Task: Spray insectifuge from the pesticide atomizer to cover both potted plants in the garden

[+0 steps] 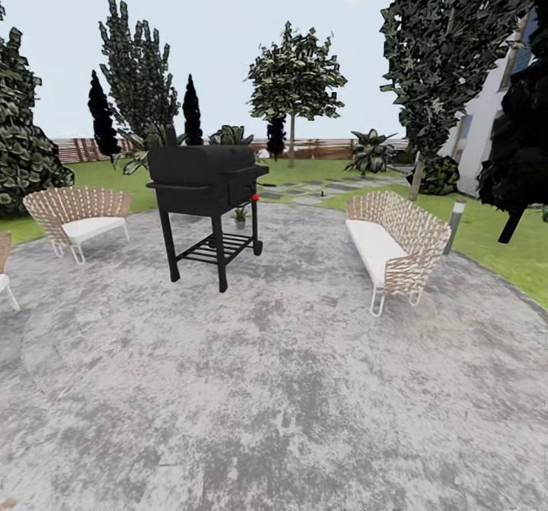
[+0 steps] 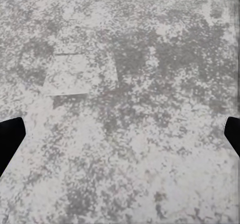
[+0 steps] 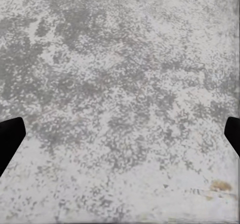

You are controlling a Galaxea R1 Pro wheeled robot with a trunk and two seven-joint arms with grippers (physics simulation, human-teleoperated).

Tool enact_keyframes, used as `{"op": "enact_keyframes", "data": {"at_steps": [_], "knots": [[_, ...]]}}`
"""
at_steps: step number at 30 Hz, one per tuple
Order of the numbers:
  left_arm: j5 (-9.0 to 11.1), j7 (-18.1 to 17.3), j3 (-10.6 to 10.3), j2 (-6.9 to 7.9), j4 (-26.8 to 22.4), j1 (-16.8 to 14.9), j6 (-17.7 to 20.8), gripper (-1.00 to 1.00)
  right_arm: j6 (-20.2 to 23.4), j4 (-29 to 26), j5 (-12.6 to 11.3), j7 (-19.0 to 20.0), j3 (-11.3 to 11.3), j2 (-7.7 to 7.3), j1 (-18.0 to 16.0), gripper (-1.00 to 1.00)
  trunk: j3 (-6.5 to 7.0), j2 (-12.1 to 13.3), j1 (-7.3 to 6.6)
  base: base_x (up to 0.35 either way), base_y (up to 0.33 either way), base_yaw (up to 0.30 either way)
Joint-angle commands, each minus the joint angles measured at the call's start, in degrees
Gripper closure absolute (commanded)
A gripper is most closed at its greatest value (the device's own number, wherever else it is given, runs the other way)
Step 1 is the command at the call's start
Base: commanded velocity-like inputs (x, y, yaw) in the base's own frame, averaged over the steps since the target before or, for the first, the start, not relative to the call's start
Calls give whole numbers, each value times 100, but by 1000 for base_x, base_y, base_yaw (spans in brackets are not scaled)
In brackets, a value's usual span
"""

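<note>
Head view: round grey paved patio [image 1: 289, 389] is seen, with one black grill [image 1: 204, 191] standing on it on a wheeled frame. Three wicker seats with white cushions are counted: one bench [image 1: 392, 248] right of the grill, one chair [image 1: 78, 218] left of it, and one cut off at the left edge [image 1: 6, 271]. One potted plant [image 1: 240, 216] with a small green rosette is seen behind the grill, low between its legs, near the patio's far rim. Lawn, grey stepping stones [image 1: 316, 189] and a brown slatted fence [image 1: 76, 149] lie beyond.

Left wrist view: left end effector [image 2: 120, 136] is held open over mottled grey paving, two dark fingertips [image 2: 10, 139] at the frame edges, nothing between.

Right wrist view: right end effector [image 3: 120, 136] likewise spread wide and empty above paving.
</note>
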Motion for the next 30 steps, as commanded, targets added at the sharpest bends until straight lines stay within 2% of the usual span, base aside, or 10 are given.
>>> {"op": "enact_keyframes", "data": {"at_steps": [1,20,30], "knots": [[5,-2,1,1,2,-2,-18,-100,-19,7,0,-2,2,1,-4,-100,-28,-44,22,0,0,-249],[13,-2,11,9,117,-2,-28,-100,-19,15,0,-2,25,1,-7,-100,-494,-806,439,0,0,-184],[13,-2,11,10,118,-2,-24,-100,-19,16,0,-1,25,1,-7,-100,-691,-1208,659,0,0,-25]]}}
